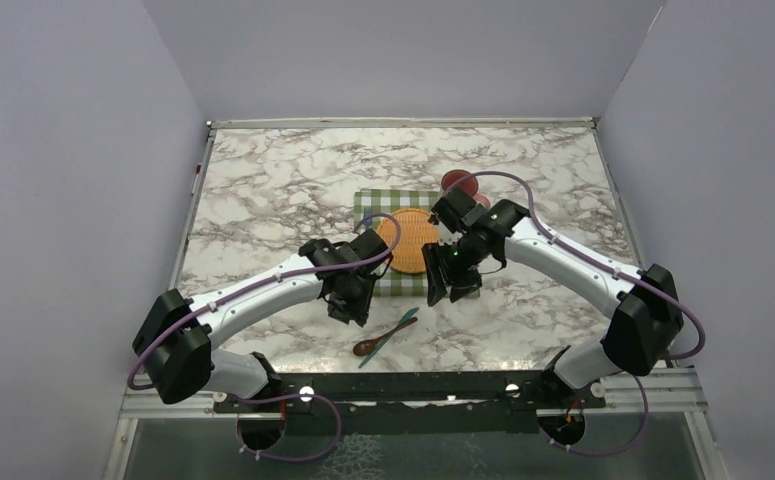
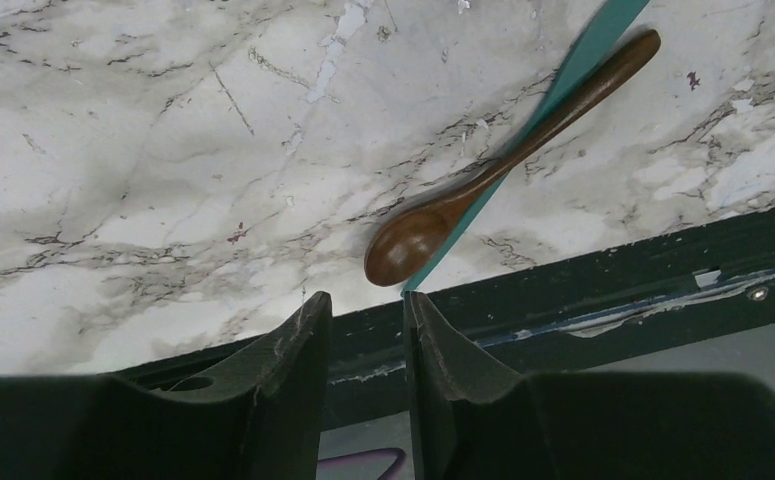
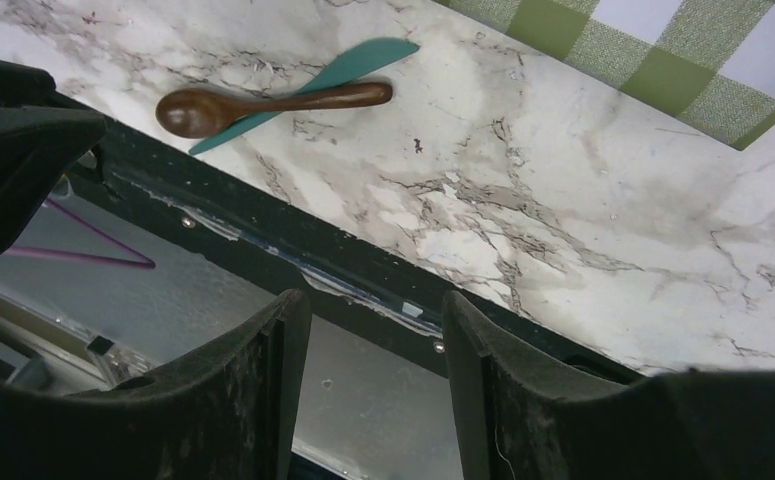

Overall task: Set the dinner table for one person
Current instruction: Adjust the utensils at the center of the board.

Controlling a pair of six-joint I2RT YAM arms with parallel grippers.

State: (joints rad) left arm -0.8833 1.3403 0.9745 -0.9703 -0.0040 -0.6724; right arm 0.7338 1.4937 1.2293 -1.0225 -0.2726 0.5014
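Lying crossed and touching, the wooden spoon (image 3: 263, 102) and the teal knife (image 3: 363, 60) are judged the main hazard: if one is pinched, the other is likely to be dragged or flicked along with it. Both are set close to the near edge of the dinner table (image 1: 263, 190), so a sideways nudge could send a piece onto the dark frame. The two wrists are also held near one another beside the orange plate (image 1: 408, 240) on the checked cloth (image 1: 388, 200), and a careless reach could bring them together or shift the plate.

The spoon's long axis is laid diagonally, its bowl pointed near-left and its handle far-right; the knife is angled a little more steeply across it. The marble table itself is spread squarely before the arm bases, with its long axis running left to right.

The left gripper (image 2: 365, 300) is seen with its jaws parted and nothing between them. The right gripper (image 3: 375, 300) is spread wider, likewise empty.
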